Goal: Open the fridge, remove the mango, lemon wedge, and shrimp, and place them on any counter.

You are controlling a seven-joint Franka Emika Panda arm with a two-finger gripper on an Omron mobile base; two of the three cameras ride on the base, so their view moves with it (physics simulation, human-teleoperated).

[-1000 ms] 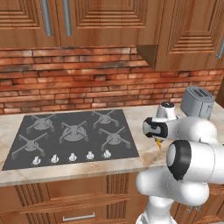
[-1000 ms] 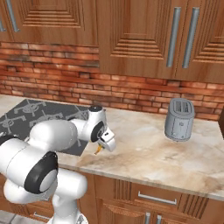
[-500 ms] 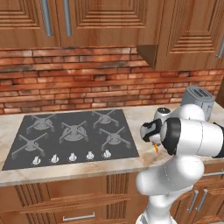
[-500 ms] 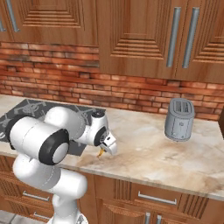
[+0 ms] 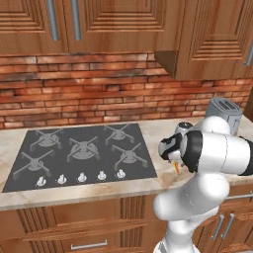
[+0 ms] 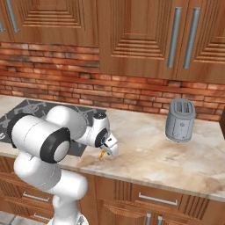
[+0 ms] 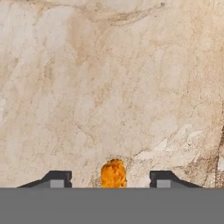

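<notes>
My gripper (image 7: 109, 181) points down at the beige marbled counter (image 7: 109, 87), just right of the cooktop. Its jaws stand open. The small orange shrimp (image 7: 113, 173) sits between the two fingertips (image 7: 57, 179) with a gap on each side. In the left base view the shrimp (image 5: 176, 168) pokes out under the gripper (image 5: 172, 159), right at the counter (image 5: 148, 184). From the right, the shrimp (image 6: 102, 154) shows below the gripper (image 6: 108, 148) on the counter (image 6: 154, 154). The fridge, mango and lemon wedge are out of view.
A black five-burner cooktop (image 5: 79, 155) lies left of the gripper. A grey toaster (image 6: 180, 119) stands at the back right by the brick wall. Wooden wall cabinets (image 6: 132, 35) hang overhead. Bare counter stretches between gripper and toaster.
The gripper came down to the counter with the shrimp and its jaws went from shut to open. The elbow rose higher.
</notes>
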